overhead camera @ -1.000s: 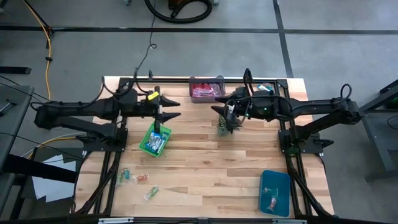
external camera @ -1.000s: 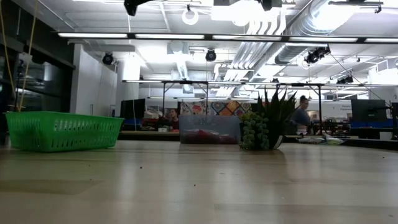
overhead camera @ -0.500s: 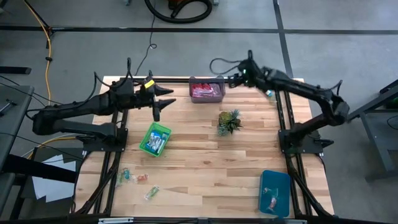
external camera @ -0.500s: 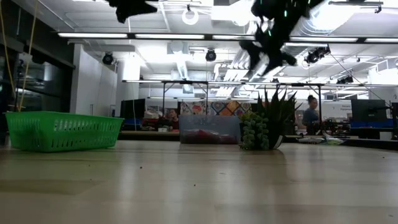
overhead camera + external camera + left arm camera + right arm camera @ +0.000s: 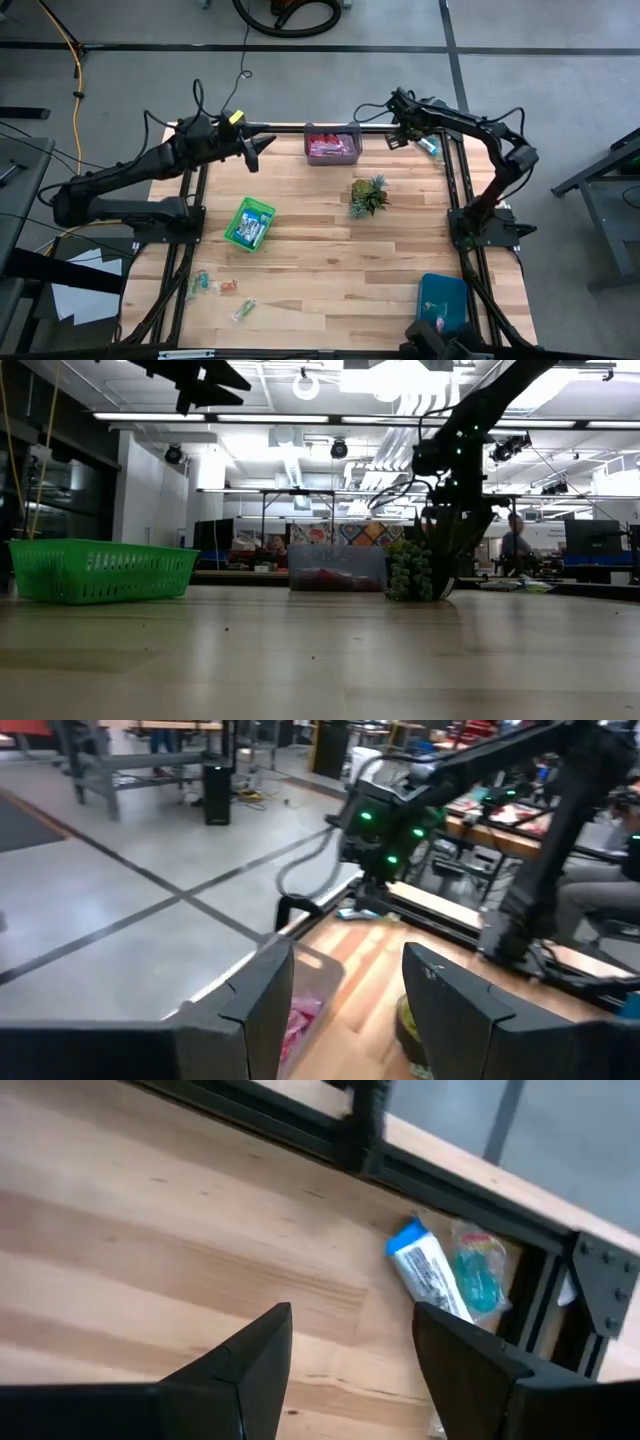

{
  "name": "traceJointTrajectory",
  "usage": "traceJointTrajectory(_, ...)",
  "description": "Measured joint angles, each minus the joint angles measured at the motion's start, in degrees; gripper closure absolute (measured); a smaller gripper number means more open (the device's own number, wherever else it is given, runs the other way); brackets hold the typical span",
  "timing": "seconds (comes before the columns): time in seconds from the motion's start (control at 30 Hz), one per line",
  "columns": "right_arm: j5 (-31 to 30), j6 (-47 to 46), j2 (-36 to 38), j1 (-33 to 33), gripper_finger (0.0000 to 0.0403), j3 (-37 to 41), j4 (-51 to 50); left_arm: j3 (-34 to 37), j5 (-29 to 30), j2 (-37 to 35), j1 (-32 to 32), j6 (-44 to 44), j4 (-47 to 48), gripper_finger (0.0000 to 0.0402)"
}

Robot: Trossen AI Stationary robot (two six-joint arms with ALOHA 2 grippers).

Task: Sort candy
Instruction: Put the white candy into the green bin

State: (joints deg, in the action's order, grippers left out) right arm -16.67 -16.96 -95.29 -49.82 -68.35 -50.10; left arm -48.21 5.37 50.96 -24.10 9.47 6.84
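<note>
My left gripper point(image 5: 262, 148) hangs open in the air over the table's far left part, pointing at the clear bin point(image 5: 332, 143) of pink candy; it holds nothing. My right gripper point(image 5: 398, 130) is open near the far right corner, above the wood. Just beyond its fingers point(image 5: 250, 1360), a blue-and-white candy point(image 5: 430, 1270) and a greenish candy point(image 5: 478, 1275) lie flat against the table's black frame. More candy lies loose near the near left corner point(image 5: 203, 283). Some sits in the green bin point(image 5: 249, 222) and the blue bin point(image 5: 443, 308).
A small spiky green plant point(image 5: 368, 195) stands right of centre, between the clear bin and the blue bin. Black frame rails run along the table's far and side edges point(image 5: 440, 1170). Bare wood lies in the middle point(image 5: 330, 260). A person shows in the room behind point(image 5: 515, 545).
My left gripper has moved from above the green bin toward the far edge. My right gripper has swung from over the plant to the far edge, then right toward the far right corner, and has come down in the low view. No candy has moved.
</note>
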Motion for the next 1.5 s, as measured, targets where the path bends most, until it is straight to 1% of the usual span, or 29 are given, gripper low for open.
traceJointTrajectory(0.1, -0.9, -1.2, -1.9, -0.9, 0.0199, 0.0, -0.2, 0.0, -1.0, 0.0, -2.2, 0.7, 1.0, 0.0225)
traceJointTrajectory(0.23, -4.4, -2.0, -5.8, -2.8, 0.0199, 0.0, -0.7, 0.0, -3.2, 0.0, -4.9, -0.9, 4.0, 0.0225)
traceJointTrajectory(0.4, -4.4, -2.2, -11.0, -5.8, 0.0199, 0.0, -0.2, 0.0, -4.4, 0.0, -7.2, -2.5, 7.3, 0.0225)
traceJointTrajectory(0.57, -5.3, -2.5, -10.8, -8.3, 0.0200, -0.7, 1.9, 0.0, -4.4, -0.3, -8.5, -2.6, 8.0, 0.0225)
traceJointTrajectory(0.7, -1.5, -1.6, -11.0, -10.3, 0.0209, -0.5, 0.2, 0.0, -4.4, -0.3, -9.3, -2.6, 8.0, 0.0225)
traceJointTrajectory(0.8, 3.3, 2.6, -11.7, -11.4, 0.0220, -0.6, 0.2, 0.0, -5.1, -0.3, -10.0, -2.6, 8.0, 0.0225)
traceJointTrajectory(1.07, 8.6, 3.4, -12.0, -14.5, 0.0248, -0.6, 2.1, 0.0, -5.2, -0.3, -10.4, -1.7, 8.0, 0.0225)
traceJointTrajectory(1.2, 8.8, 4.4, -12.1, -14.8, 0.0262, -0.6, 2.1, 0.0, -5.3, -0.3, -10.4, -0.7, 8.0, 0.0225)
traceJointTrajectory(1.27, 8.7, 5.8, -12.1, -14.8, 0.0273, -0.6, 2.1, 0.0, -5.3, -0.3, -10.4, -0.6, 8.0, 0.0225)
traceJointTrajectory(1.33, 8.1, 7.2, -12.1, -14.5, 0.0297, -0.6, 2.1, 0.0, -5.3, -0.3, -10.4, -0.6, 8.0, 0.0225)
traceJointTrajectory(1.43, 6.6, 8.5, -12.1, -14.2, 0.0366, -0.6, 1.9, 0.0, -5.3, -0.5, -10.4, -0.6, 8.0, 0.0225)
traceJointTrajectory(1.47, 6.7, 9.0, -12.1, -14.2, 0.0384, -0.6, 1.9, 0.0, -5.3, -0.8, -10.4, -0.6, 7.9, 0.0225)
traceJointTrajectory(1.5, 7.3, 9.4, -12.0, -14.2, 0.0391, -0.6, 1.9, 0.0, -5.3, -1.1, -10.4, -0.6, 7.9, 0.0225)
